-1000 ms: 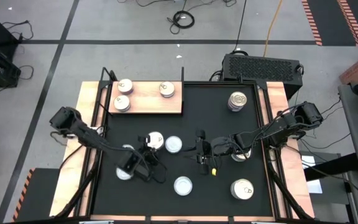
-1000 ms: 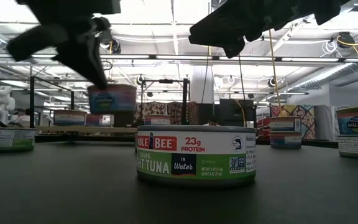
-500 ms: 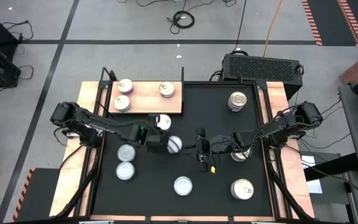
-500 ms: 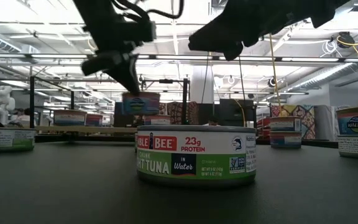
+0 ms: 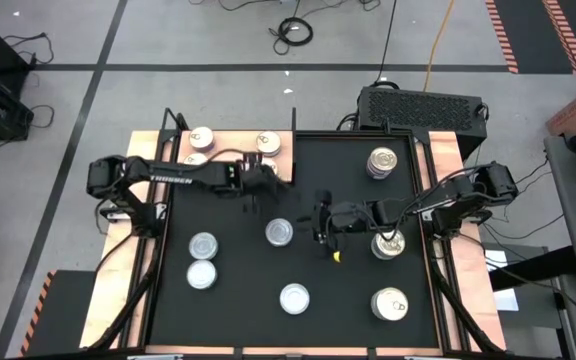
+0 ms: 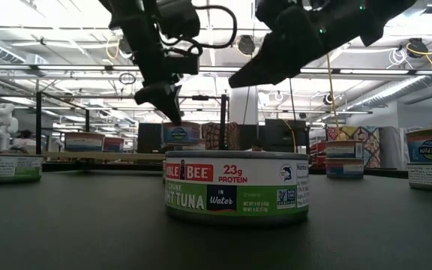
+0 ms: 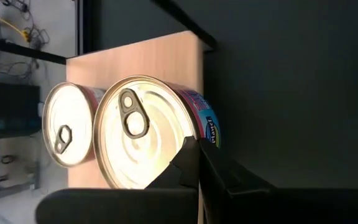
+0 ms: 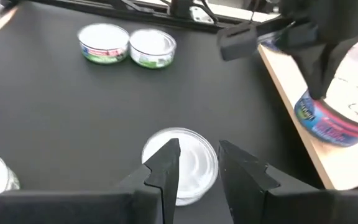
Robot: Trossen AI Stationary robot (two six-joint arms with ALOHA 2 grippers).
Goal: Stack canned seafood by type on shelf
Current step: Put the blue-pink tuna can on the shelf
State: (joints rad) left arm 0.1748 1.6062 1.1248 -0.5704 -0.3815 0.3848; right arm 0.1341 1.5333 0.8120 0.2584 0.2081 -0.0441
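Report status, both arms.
Left gripper shut on gold-lidded blue-pink tin, above light wooden shelf board edge. Right gripper open over plain silver-lidded tin mid-mat. Nothing blocking.

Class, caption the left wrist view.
Left gripper holds a round gold-lidded pull-tab tin above the light wooden shelf board.

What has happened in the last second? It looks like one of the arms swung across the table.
The left gripper carried a gold-lidded tin from the middle of the black mat up to the wooden shelf, beside the tins already there, and still grips it. The right gripper shifted only slightly, hovering near a silver tin. The other tins stayed put.
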